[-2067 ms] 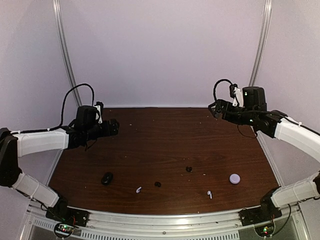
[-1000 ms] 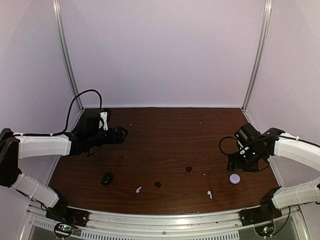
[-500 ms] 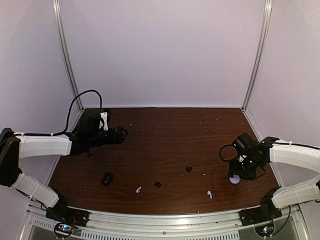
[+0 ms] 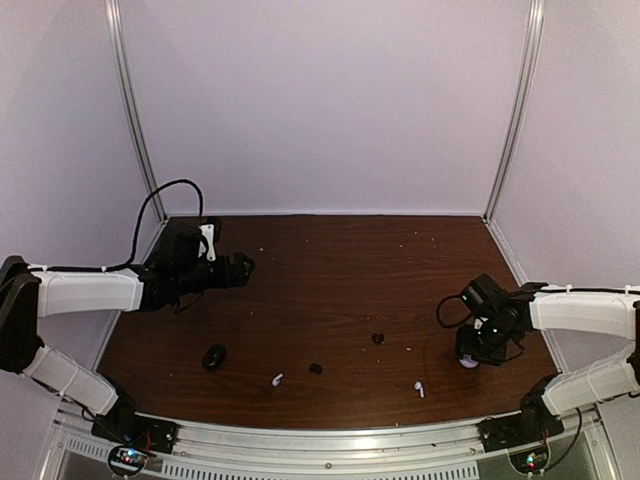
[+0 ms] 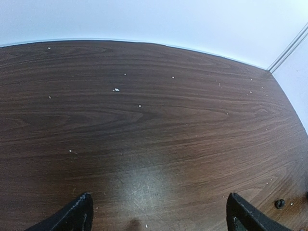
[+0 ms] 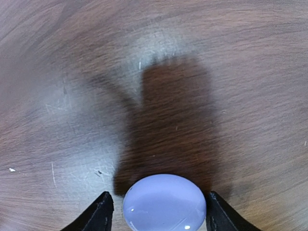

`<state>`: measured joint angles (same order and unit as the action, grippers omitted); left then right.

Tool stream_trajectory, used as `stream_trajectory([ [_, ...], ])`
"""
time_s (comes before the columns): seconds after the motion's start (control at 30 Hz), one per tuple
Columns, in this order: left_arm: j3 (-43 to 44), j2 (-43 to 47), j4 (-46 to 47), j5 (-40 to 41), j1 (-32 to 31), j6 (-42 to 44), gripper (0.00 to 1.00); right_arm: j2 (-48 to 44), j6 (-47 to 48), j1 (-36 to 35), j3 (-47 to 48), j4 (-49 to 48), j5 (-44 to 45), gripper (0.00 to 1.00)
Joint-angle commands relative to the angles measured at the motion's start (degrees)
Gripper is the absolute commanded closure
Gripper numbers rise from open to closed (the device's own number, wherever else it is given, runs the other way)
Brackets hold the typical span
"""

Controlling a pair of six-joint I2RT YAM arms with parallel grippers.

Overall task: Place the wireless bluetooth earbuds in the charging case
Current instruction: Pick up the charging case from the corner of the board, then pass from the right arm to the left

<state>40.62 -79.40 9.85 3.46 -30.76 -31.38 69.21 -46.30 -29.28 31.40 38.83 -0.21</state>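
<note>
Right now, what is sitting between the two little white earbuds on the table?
One small black earbud lies between the left white earbud and the right white earbud, nearer the left one; the top view shows it.

No text, label, brand, number or sign can be read in any of the views. The lilac charging case (image 6: 164,202), the one thing seen up close, at the near right of the table (image 4: 330,280), shows only a plain glossy lid with light glints on it.
</note>
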Motion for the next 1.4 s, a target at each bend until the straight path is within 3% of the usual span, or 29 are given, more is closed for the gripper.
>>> stream_trajectory([
  [0.0, 0.43, 0.75, 2.72, 0.84, -0.26, 0.88, 0.02, 0.64, -0.44, -0.25, -0.71, -3.02, 0.32, 0.38],
  [0.3, -0.66, 0.9, 4.08, 0.26, -0.26, 1.04, 0.02, 3.06, 6.69, -0.33, 3.35, -4.51, -0.34, 0.59],
  [0.6, -2.32, 0.6, 11.02, -9.25, -0.26, 0.21, 0.02, 6.11, 22.21, -3.95, 15.17, -8.36, -1.65, 0.65],
  [0.8, -3.62, 1.62, 17.59, -22.28, -0.26, 1.4, 0.02, 8.14, 36.19, -11.23, 23.86, -10.62, -0.7, 0.7],
  [1.03, -5.15, 0.14, 24.36, -37.24, -0.34, -2.05, 0.02, 5.41, 50.57, -20.89, 27.49, -15.06, 1.0, 0.71],
  [1.37, 3.11, -7.52, 17.07, -49.1, -7.66, 0.44, 0.15, 8.65, 66.56, -36.87, 31.89, -14.16, 9.42, 0.78],
])
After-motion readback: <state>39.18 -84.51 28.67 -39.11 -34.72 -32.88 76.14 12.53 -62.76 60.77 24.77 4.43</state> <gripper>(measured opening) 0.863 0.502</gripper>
